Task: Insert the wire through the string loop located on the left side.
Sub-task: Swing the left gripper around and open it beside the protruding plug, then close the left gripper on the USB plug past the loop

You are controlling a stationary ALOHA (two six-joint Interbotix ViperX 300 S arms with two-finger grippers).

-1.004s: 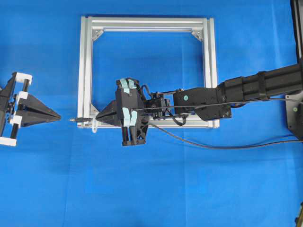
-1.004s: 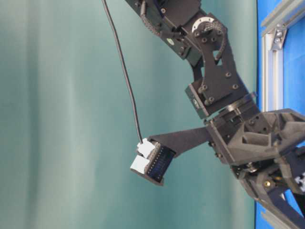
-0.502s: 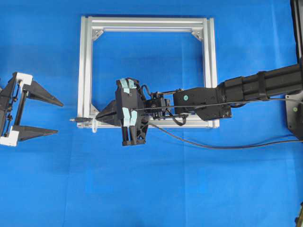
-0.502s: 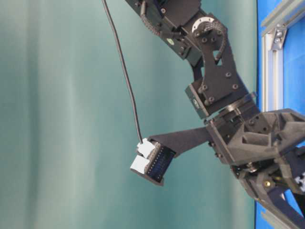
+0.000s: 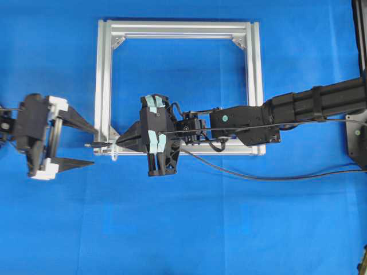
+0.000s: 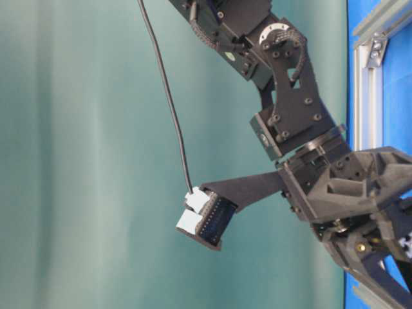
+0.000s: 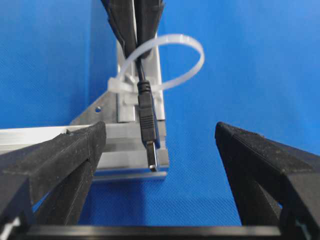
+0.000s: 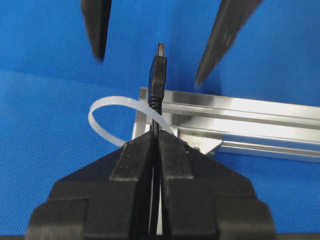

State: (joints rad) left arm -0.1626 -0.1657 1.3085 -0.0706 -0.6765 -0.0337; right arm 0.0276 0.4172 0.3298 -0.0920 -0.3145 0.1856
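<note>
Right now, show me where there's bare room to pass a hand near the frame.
Free: blue cloth below the silver aluminium frame, and inside its upper half. Crowded: its lower-left corner, where the open left claw flanks the thin black wire's plug, held by the right claw through the whitish string loop.

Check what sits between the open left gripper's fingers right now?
In the left wrist view, the wire's plug pokes between the left gripper's fingers, untouched, already through the string loop; the right gripper holds the wire.
</note>
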